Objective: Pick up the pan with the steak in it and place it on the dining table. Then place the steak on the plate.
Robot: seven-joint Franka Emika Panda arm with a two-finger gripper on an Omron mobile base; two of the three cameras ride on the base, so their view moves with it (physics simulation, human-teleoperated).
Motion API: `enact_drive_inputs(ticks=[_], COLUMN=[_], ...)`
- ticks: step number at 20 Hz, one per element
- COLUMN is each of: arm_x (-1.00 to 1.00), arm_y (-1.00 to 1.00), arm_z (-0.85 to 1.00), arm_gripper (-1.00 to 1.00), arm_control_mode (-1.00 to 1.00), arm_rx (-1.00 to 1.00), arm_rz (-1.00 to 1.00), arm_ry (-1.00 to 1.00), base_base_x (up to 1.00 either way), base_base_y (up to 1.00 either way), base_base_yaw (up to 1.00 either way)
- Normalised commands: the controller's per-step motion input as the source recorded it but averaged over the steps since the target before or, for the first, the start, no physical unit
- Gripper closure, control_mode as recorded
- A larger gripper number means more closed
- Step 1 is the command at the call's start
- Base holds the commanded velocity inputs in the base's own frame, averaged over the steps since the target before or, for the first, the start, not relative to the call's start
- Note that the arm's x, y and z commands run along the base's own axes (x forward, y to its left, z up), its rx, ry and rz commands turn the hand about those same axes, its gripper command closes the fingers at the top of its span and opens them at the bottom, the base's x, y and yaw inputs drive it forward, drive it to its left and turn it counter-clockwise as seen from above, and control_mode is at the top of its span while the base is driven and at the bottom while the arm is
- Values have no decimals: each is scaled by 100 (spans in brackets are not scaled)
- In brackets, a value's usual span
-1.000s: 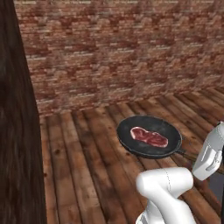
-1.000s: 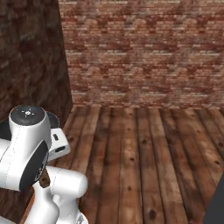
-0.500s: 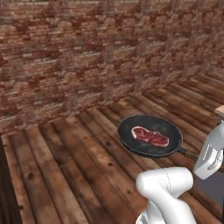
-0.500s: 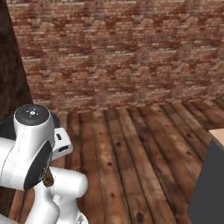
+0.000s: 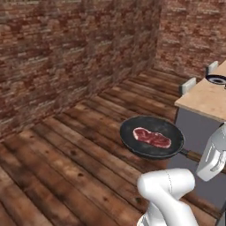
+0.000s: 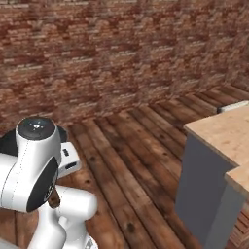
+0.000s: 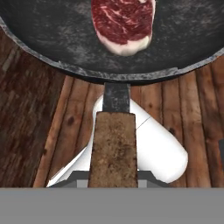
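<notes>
The black pan (image 5: 145, 128) hangs level above the wooden floor, held out in front of the arm. The steak (image 5: 152, 137) lies flat in its middle. The pan's brown wooden handle (image 5: 194, 155) runs right into my gripper (image 5: 208, 160), which is shut on it. In the hand view the handle (image 7: 113, 148) comes straight up from the bottom edge to the pan (image 7: 52, 39), with the steak (image 7: 124, 22) at the top. The dining table (image 5: 201, 99) stands to the right of the pan, and the dark-rimmed plate (image 5: 217, 79) sits on its far end.
Brick walls close off the back and left. Two white-cushioned stools (image 5: 187, 84) stand along the table's far side. The table's grey base (image 6: 204, 189) and light top (image 6: 219, 129) stand close on the right. Wooden floor lies between the wall and the table.
The base has turned, so the whole picture has shifted: the brick wall slid left and the dining table with the plate came into view on the right. The pan stays gripped in front of the arm.
</notes>
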Motion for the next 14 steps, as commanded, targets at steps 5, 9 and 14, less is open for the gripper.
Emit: enact_drive_inputs(ticks=[5,9,14], arm_x=[0,0,0], arm_y=[0,0,0], arm_z=[0,0,0], arm_gripper=[100,100,100], arm_control_mode=[100,100,100], arm_rx=[0,0,0], arm_rz=[0,0,0], arm_ry=[0,0,0], base_base_x=[2,0,0], base_base_y=[1,0,0], base_base_yaw=[-50,-50,-50])
